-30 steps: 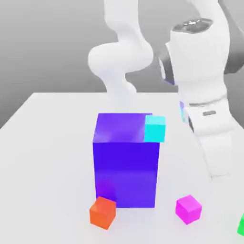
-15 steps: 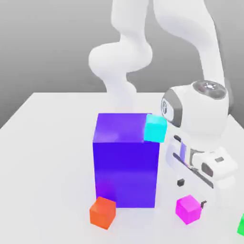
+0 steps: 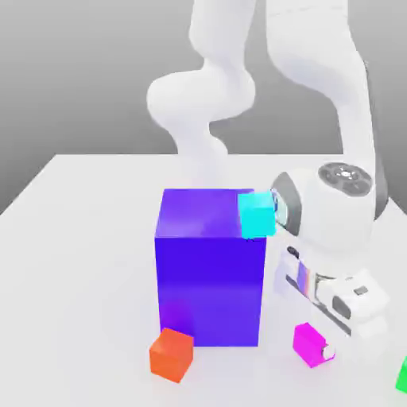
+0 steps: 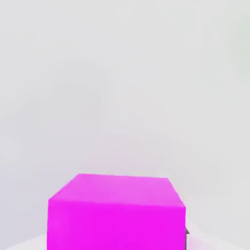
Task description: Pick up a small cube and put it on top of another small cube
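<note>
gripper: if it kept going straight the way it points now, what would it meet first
Probably the magenta cube, already at its fingers, then the white table just beneath, though depth there is hard to judge.

you see: block smooth, glossy | magenta cube smooth, plastic-looking | worktop pale, smooth | arm smooth white plastic look
</note>
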Tool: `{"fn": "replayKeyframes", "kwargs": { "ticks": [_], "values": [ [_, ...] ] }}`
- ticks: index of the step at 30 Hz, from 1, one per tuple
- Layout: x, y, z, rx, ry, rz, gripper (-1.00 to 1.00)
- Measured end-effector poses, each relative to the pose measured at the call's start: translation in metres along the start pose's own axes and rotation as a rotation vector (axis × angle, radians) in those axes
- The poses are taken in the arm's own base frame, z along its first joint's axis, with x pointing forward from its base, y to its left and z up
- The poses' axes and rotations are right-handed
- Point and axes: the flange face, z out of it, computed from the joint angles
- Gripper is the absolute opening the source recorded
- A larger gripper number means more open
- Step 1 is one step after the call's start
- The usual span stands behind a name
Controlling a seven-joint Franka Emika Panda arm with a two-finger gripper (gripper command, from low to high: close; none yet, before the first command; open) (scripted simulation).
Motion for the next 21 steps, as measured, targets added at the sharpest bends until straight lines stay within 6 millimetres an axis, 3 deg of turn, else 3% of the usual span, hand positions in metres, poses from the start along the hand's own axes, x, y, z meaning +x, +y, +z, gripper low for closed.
{"fn": "replayKeyframes", "kwargs": {
  "ticks": [3,13,15,17,18,21],
  "values": [
    [0.003,-0.001,-0.022,0.006,0.000,0.005,-1.00],
    [0.140,0.004,-0.070,0.008,0.000,0.054,-1.00],
    [0.152,0.003,-0.054,0.007,-0.001,0.057,-1.00],
    [0.154,0.003,-0.024,0.007,-0.002,0.058,-1.00],
    [0.154,0.003,-0.015,0.007,-0.002,0.059,1.00],
    [0.154,0.003,-0.015,0.007,-0.002,0.059,1.00]
  ]
}}
